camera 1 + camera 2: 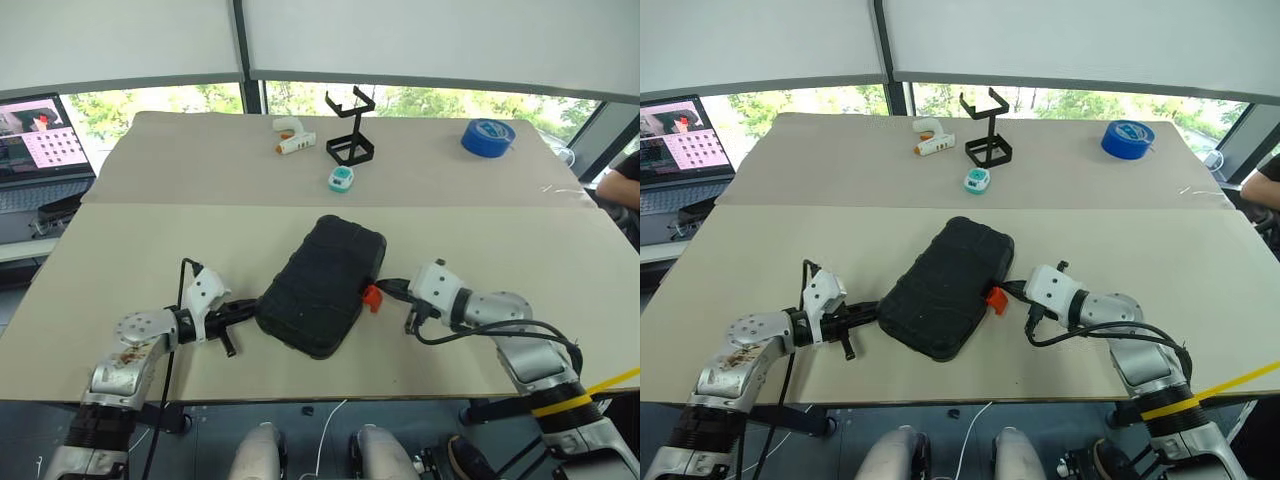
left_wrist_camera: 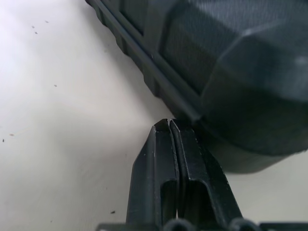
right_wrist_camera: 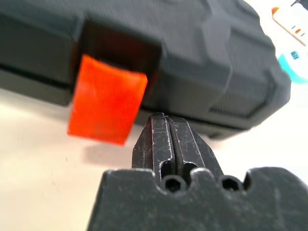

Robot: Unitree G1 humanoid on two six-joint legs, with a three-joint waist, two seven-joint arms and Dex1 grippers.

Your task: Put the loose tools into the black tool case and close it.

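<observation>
The right pincer (image 3: 166, 126) was clenched with nothing between its fingers, its tip just beside the orange latch (image 3: 107, 100) on the near long edge of the black tool case (image 1: 322, 285). The latch stuck out and hung tilted from its recess, so it looked not yet snapped down; the pincer probably sat there to press it home. The left pincer (image 2: 172, 129) was likewise clenched and empty, its tip at the case's lower corner on the opposite side, likely bracing the case so it would not slide under a push on the latch. The case lay shut, at an angle, in the middle of the pale surface (image 1: 120, 280), with its textured lid uppermost; no loose tools lay on the surface near it, which suggests that they were already inside. Well apart, at the far side, stood a black wire stand (image 1: 349, 128), with a white glue gun (image 1: 290, 136) to its left, a small teal and white object (image 1: 341, 179) in front of it, and a big blue tape roll (image 1: 488, 137) off to the right. No brand or legible writing could be made out on the case or anything else.
</observation>
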